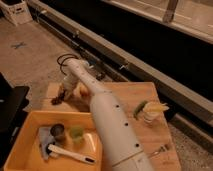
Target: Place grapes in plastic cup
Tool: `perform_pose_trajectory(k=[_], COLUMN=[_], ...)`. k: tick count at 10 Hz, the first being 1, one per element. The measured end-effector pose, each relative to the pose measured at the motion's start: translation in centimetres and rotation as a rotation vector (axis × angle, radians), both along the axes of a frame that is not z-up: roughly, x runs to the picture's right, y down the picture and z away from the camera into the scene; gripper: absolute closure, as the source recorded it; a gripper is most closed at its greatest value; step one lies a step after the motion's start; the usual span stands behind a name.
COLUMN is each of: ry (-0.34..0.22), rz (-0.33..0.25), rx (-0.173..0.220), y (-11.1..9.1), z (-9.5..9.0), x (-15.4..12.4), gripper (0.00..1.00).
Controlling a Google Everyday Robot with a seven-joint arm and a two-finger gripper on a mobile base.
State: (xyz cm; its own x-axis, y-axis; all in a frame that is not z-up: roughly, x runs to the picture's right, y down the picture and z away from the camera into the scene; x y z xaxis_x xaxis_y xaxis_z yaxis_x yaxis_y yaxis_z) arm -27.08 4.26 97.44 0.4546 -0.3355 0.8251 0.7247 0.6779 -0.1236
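The gripper (pixel 66 91) is at the grapes (pixel 57 99) on the table's (pixel 135 95) far left corner; its hold I cannot tell. It should pinch the bunch mid-length, then lift straight.

glass (pixel 150 114) on wooden board (pixel 127 96), dark cup (pixel 58 131) in yellow tray (pixel 22 141)

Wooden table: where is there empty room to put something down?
Bare tabletop lies between the arm and the clear glass. The far-left corner is crowded: the gripper hangs by the grapes and apple. The yellow tray is cluttered too.
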Motion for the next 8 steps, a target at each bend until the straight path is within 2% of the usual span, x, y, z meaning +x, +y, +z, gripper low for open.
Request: perform_pose_trajectory(k=[2, 3, 7, 8], ry=[-0.005, -0.006, -0.004, -0.003], rz=[-0.017, -0.026, -0.028, -0.033], rx=[0.005, 0.011, 0.009, 0.021], y=[0.51, 0.86, 0.9, 0.79], z=[-0.02, 0.01, -0.12, -0.38], x=[-0.6, -0.98, -0.84, -0.87], gripper=[0.95, 1.0, 1.0, 1.0])
